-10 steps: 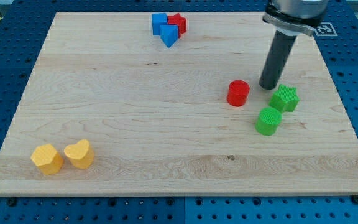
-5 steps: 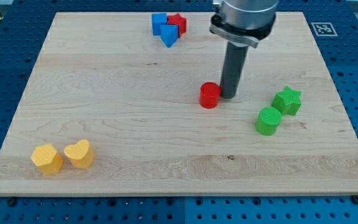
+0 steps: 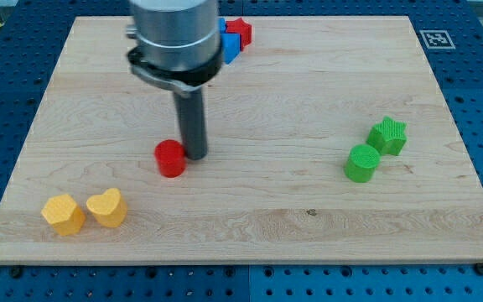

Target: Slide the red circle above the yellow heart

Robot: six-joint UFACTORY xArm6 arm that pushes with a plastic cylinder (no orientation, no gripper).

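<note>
Our tip (image 3: 195,156) sits touching the right side of the red circle (image 3: 171,158). Between that circle and the yellow heart (image 3: 107,207) toward the view's bottom left we see only bare tabletop (image 3: 250,201), so the way there is open. A yellow hexagon block (image 3: 63,214) stands just left of the heart. The green circle (image 3: 361,163) and green star (image 3: 386,136) stand close together at the view's right. At the view's top, the blue blocks (image 3: 231,44) and red block (image 3: 241,30) crowd behind our arm, partly hidden.
</note>
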